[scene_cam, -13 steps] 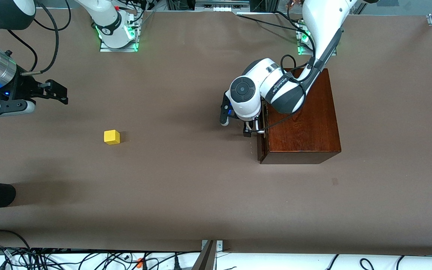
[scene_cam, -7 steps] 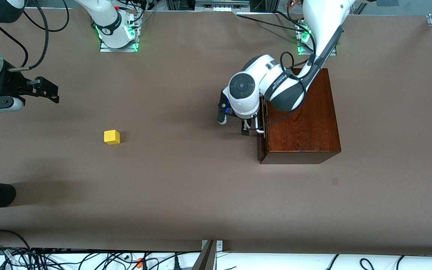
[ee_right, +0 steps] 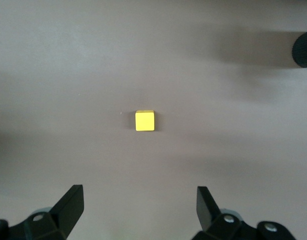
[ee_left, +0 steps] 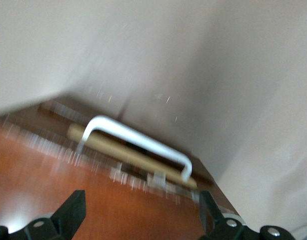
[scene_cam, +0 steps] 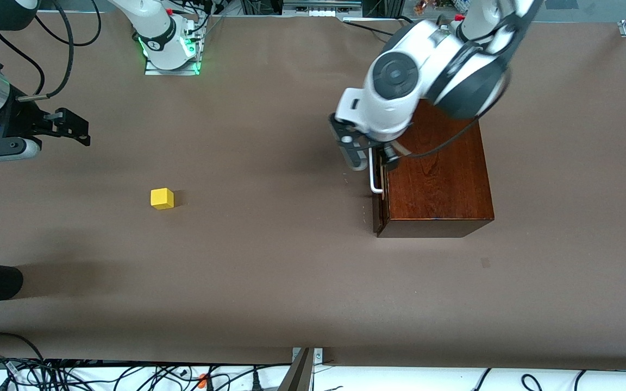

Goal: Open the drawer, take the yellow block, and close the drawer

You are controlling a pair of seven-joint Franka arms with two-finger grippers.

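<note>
Table (scene_cam: 291, 282): we see the box (scene_cam: 438, 179) at 3 o'clock.
Drawer (scene_cam: 378, 201): nearly shut; a jaw could snag its handle (scene_cam: 374, 172).
Left gripper (scene_cam: 368, 152): spread, empty, over the handle.
Right gripper (scene_cam: 76, 127): spread, empty, waiting.
Block (scene_cam: 162, 198): on the table, 9 o'clock.

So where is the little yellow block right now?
The yellow block sits alone on the bare brown table, toward the right arm's end, well apart from the wooden box. It is outside the drawer.
</note>
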